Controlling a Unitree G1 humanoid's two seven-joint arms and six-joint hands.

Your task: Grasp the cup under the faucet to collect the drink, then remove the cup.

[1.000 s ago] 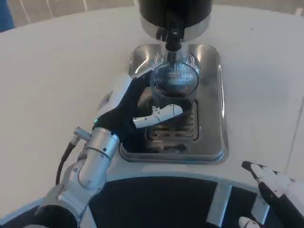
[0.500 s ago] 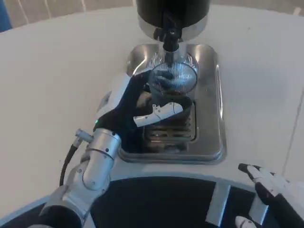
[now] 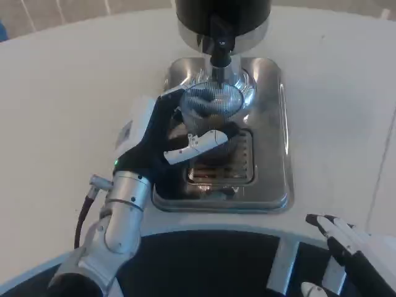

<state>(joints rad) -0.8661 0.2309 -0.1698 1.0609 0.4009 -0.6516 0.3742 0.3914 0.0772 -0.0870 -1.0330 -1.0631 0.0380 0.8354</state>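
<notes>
The clear ribbed glass cup [image 3: 211,106] stood on the shiny steel drip tray [image 3: 270,142], directly under the black faucet spout [image 3: 219,48] of the dark round drink dispenser [image 3: 223,15]. The cup was upright, at the far end of the slotted grate [image 3: 242,162] which was set into the tray. Some dark liquid was visible inside the cup, but how full it was could not be told.

The left hand [image 3: 162,141] reached in from the left side of the tray and gripped the cup. Its black palm was a little to the left of the cup, one dark finger curved around the far side near the rim, and a white finger [image 3: 195,146] lay across the near side of the cup, below the rim. The silver left forearm [image 3: 120,216] came up from the lower left edge of the picture, and a black cable [image 3: 82,210] ran beside it.

The right hand [image 3: 346,247] was at the lower right corner, well apart from the tray, just at the edge of the white round bench [image 3: 55,111]. Its white and black fingers were stretched out and apart, and it held nothing.
</notes>
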